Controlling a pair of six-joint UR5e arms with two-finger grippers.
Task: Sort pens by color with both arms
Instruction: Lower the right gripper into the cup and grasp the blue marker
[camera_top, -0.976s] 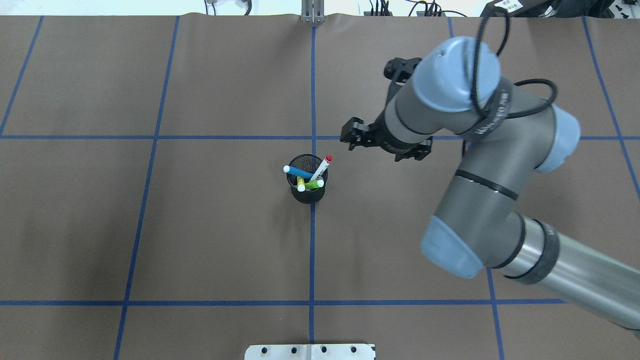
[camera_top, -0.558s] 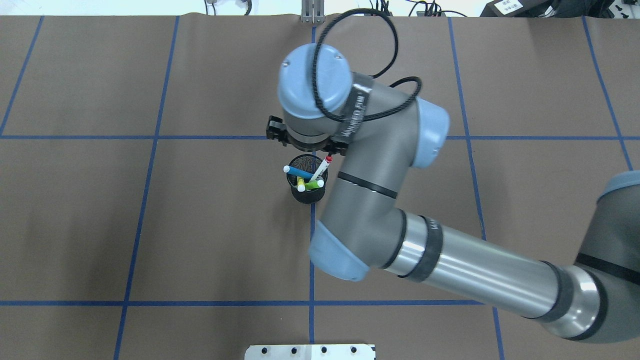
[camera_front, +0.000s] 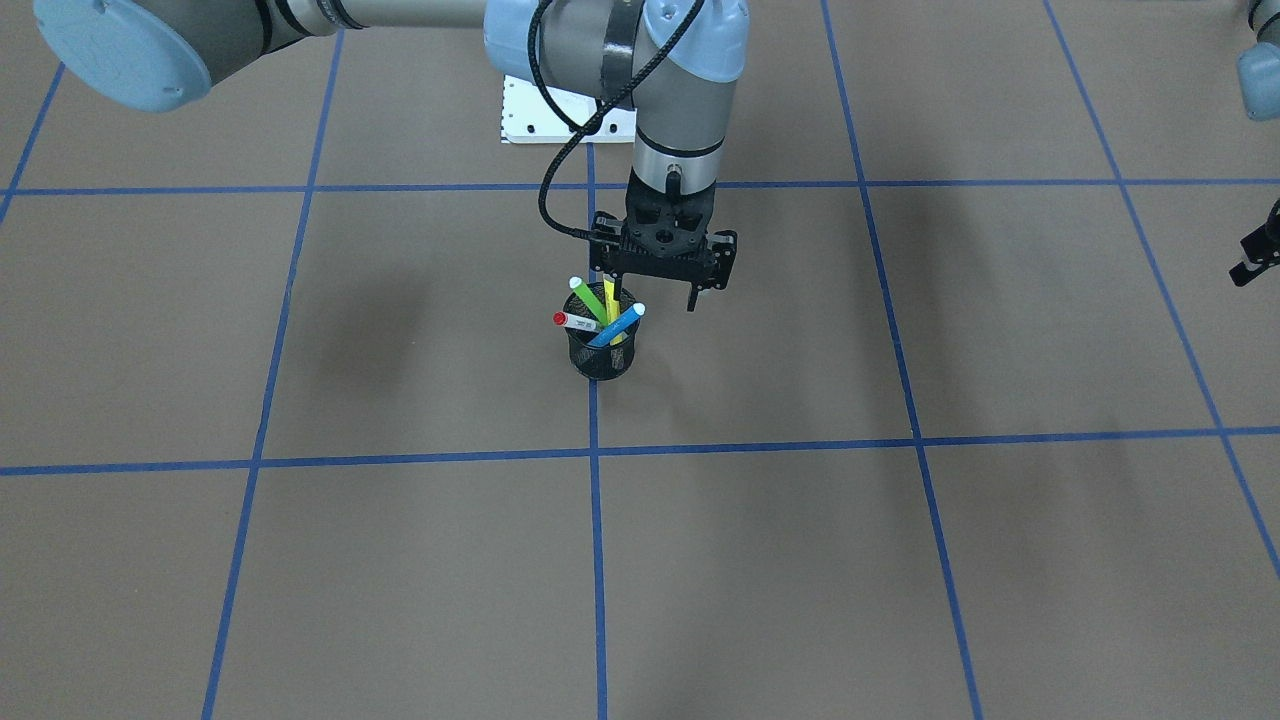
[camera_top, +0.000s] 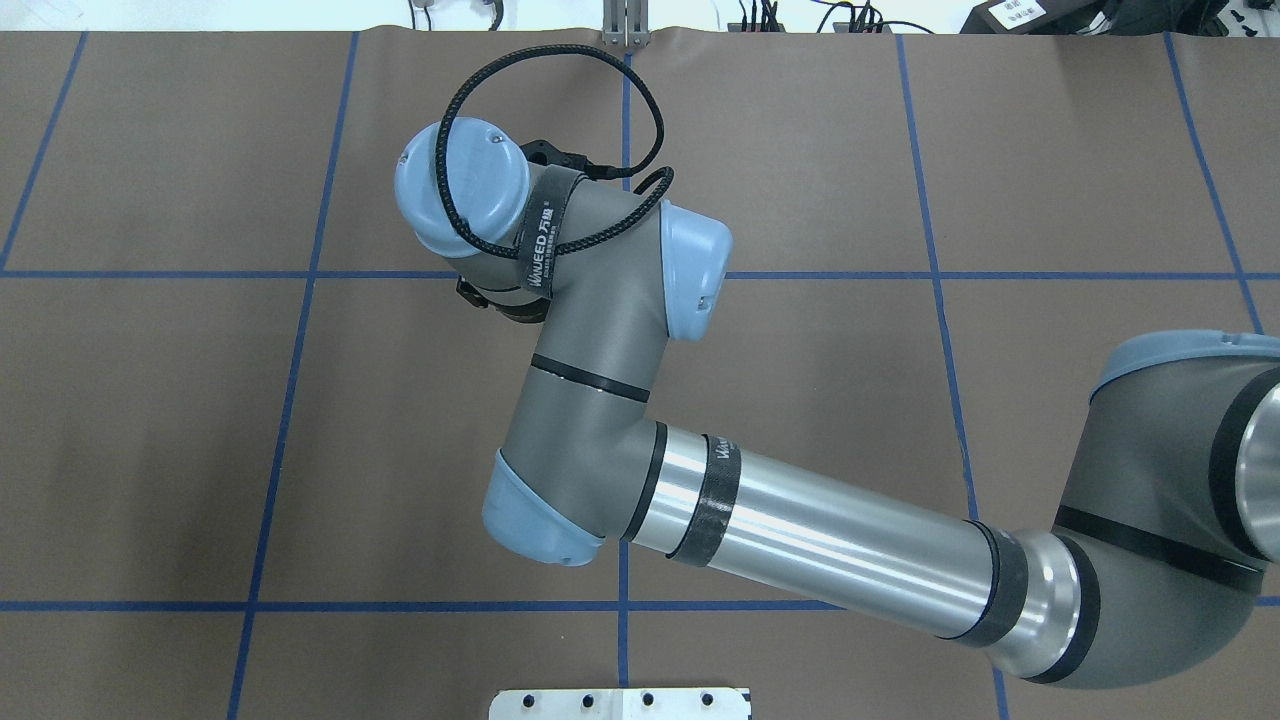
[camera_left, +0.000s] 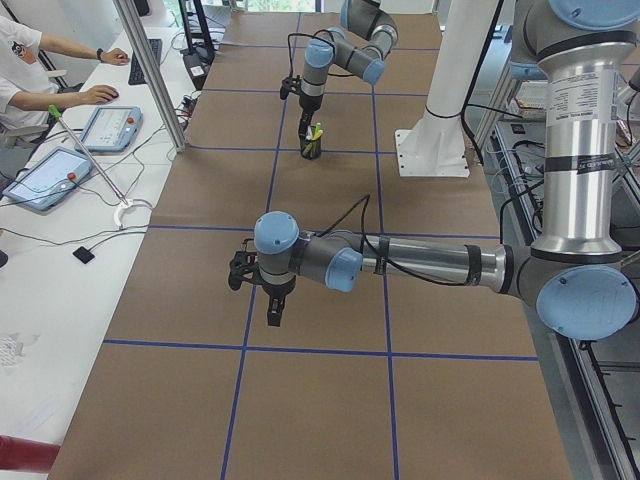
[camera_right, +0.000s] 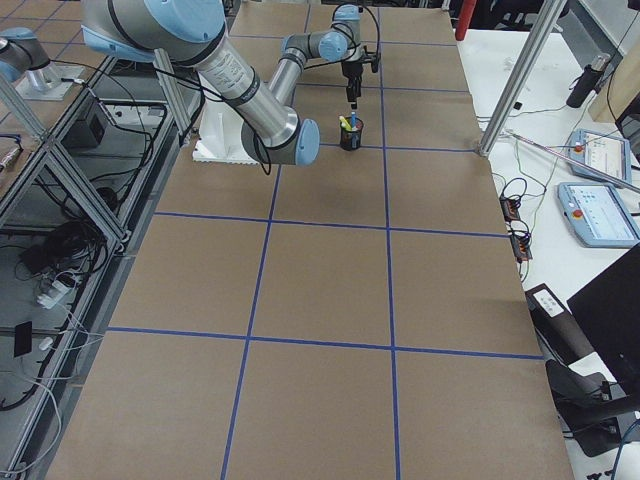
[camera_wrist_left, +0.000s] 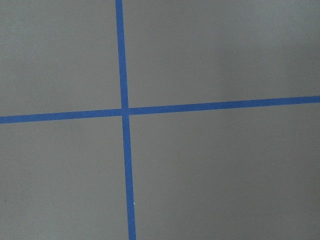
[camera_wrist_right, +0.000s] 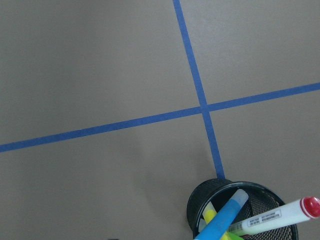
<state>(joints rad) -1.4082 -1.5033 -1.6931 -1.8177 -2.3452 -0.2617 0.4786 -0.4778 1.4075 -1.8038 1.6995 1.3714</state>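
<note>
Four pens (camera_front: 617, 324) lean in mesh cup (camera_front: 598, 362), worktop (camera_front: 400, 560) centre; likely light, stiff, slick, so pinch upper barrel. Right hand (camera_front: 650, 298) wide open, empty; left hand (camera_front: 1255, 258): empty, can't tell how far open.

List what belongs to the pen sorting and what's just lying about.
Job: blue pen, green pen, yellow pen, red-ended white pen, right gripper, left gripper, mesh cup.
Lying about: white base plate, tablet on the side desk.

I watched a brown table (camera_top: 150, 450) gridded with blue tape (camera_top: 400, 606). Beside it ran a white desk (camera_left: 50, 330) holding 2 teach pendants (camera_left: 110, 128) and a keyboard (camera_left: 138, 65). An aluminium post (camera_left: 170, 115) stood at the table's edge.
</note>
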